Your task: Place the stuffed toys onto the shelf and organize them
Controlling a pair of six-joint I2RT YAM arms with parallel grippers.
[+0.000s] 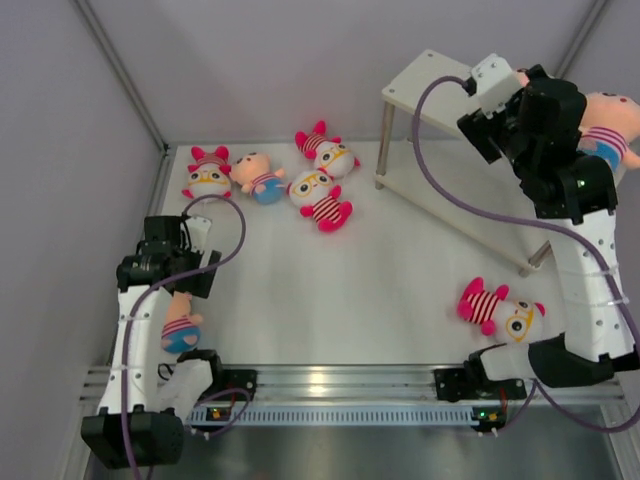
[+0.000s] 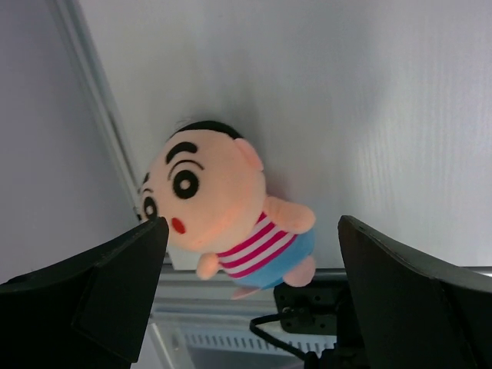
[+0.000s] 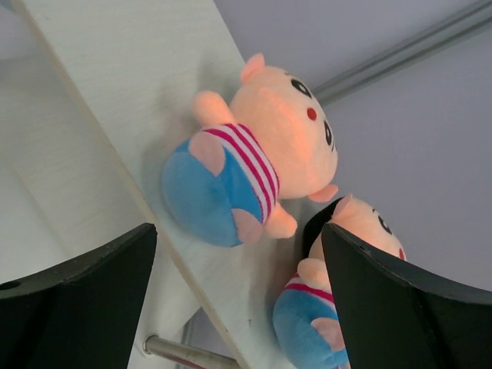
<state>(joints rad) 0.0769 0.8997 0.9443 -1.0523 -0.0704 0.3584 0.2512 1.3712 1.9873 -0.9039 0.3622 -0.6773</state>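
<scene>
On the top board of the pale cream two-tier shelf (image 1: 425, 85) at far right, a peach plush boy in striped shirt and blue shorts (image 3: 257, 146) lies near the board's edge. The right jaws stand spread wide either side of it, touching nothing. A second peach boy (image 3: 338, 296) is half hidden behind one jaw. The left jaws, also spread and empty, flank a third peach boy (image 2: 223, 207) on the white surface (image 2: 369, 115) by the left wall.

The overhead camera looked down from above the near edge over the whole surface (image 1: 400, 300). The left wrist view sat close above a peach doll (image 2: 223, 207), the right wrist close against the shelf (image 3: 131, 92); both spots appeared overhead too.
</scene>
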